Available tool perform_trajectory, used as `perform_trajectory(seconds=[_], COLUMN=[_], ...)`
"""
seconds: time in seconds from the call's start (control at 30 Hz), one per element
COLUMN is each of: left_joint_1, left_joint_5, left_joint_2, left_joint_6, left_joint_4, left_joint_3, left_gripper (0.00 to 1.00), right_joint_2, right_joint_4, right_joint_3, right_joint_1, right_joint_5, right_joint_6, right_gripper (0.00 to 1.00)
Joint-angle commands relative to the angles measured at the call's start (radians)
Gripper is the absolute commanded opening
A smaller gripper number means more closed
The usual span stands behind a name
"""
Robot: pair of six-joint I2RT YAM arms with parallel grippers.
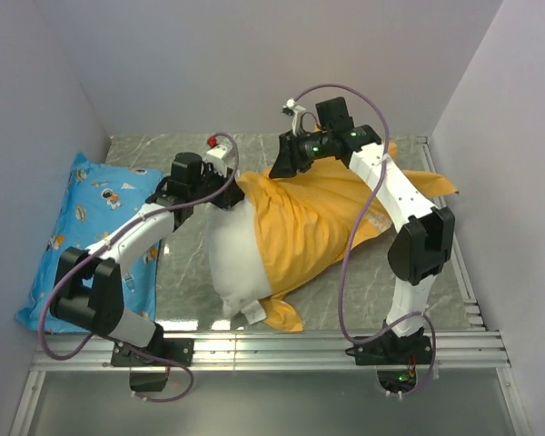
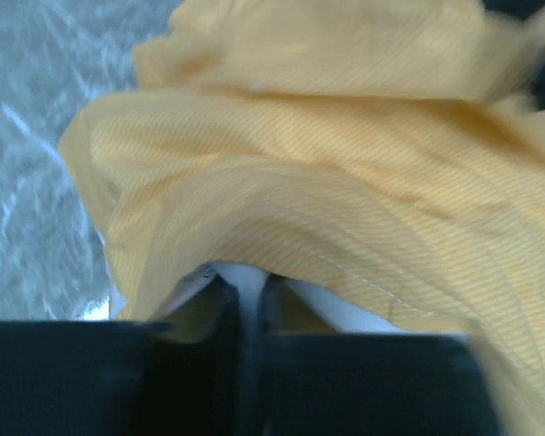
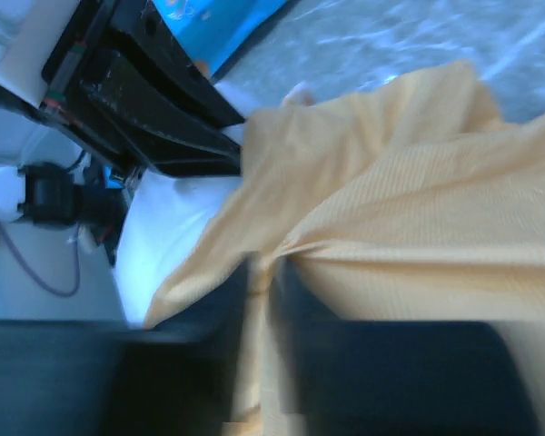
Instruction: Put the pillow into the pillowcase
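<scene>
The grey marbled surface (image 1: 186, 272) carries three soft things. A blue cartoon-print pillow (image 1: 91, 209) lies along its left edge, apart from the work.

The orange pillowcase (image 1: 318, 218) is spread and crumpled from the middle of the surface toward the far right corner. One loose corner trails down toward the near edge.

The white pillow (image 1: 232, 263) sits in the middle, partly inside the case. Its right portion is covered by orange cloth. Its left side and near end are bare and reach toward the near edge, where a small white tag (image 1: 254, 315) sticks out.

The left arm reaches in from the near left corner. The left end effector (image 1: 229, 195) sits at the mouth of the case, at the far end of the bare pillow, where white stuffing and orange cloth meet. In the left wrist view its jaws are drawn narrow, pinching the white pillow, with orange cloth heaped over the fingertips (image 2: 220, 304).

The right arm bends in from the near right corner. The right end effector (image 1: 282, 163) is on the far edge of the pillowcase, just beside the left one. In the right wrist view a fold of orange cloth runs into a slim gap between its jaws. The blur there hides whether they grip it.
</scene>
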Motion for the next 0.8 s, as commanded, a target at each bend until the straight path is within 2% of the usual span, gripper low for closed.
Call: perform_trajectory(seconds=[0.0,0.03,0.07,0.1,0.17,0.2,0.3,0.37,0.43,0.53,0.57,0.63,0.7,0.77], left_joint_1=[0.057,0.080,0.103,0.140,0.158,0.158,0.145,0.114,0.035,-0.128,-0.172,-0.309,-0.416,-0.472], left_joint_5=[0.090,0.113,0.136,0.149,0.170,0.158,0.178,0.137,0.094,-0.021,-0.047,-0.135,-0.223,-0.282], left_joint_2=[0.056,0.046,0.026,-0.034,-0.112,-0.193,-0.324,-0.372,-0.425,-0.481,-0.487,-0.484,-0.452,-0.423], left_joint_6=[-0.133,-0.101,-0.056,0.055,0.218,0.358,0.595,0.674,0.685,0.628,0.605,0.545,0.512,0.501], left_joint_4=[-0.061,-0.130,-0.164,-0.202,-0.323,-0.358,-0.529,-0.616,-0.635,-0.588,-0.554,-0.454,-0.385,-0.267], left_joint_3=[0.051,0.075,0.086,0.091,0.085,0.079,0.054,0.026,-0.013,-0.119,-0.148,-0.217,-0.257,-0.274], left_gripper=[0.28,0.39,0.50,0.65,0.77,0.83,0.88,0.90,0.91,0.93,0.98,0.99,0.99,0.99], right_joint_2=[0.025,-0.007,-0.042,-0.117,-0.202,-0.283,-0.422,-0.467,-0.503,-0.480,-0.460,-0.379,-0.295,-0.232], right_joint_4=[-0.120,-0.130,-0.134,-0.140,-0.183,-0.194,-0.200,-0.193,-0.188,-0.144,-0.130,-0.066,-0.003,0.057], right_joint_3=[0.061,0.035,-0.031,-0.068,-0.193,-0.246,-0.439,-0.546,-0.608,-0.686,-0.703,-0.700,-0.665,-0.577], right_joint_1=[-0.092,-0.129,-0.175,-0.253,-0.324,-0.349,-0.412,-0.416,-0.415,-0.389,-0.369,-0.353,-0.334,-0.303], right_joint_5=[0.026,0.028,0.019,0.015,0.014,0.041,0.127,0.160,0.164,0.205,0.216,0.232,0.232,0.241], right_joint_6=[-0.078,-0.081,-0.078,-0.078,-0.106,-0.118,-0.158,-0.158,-0.146,-0.104,-0.098,-0.065,-0.029,0.008], right_gripper=[0.57,0.66,0.68,0.68,0.71,0.72,0.73,0.73,0.71,0.71,0.71,0.70,0.70,0.69])
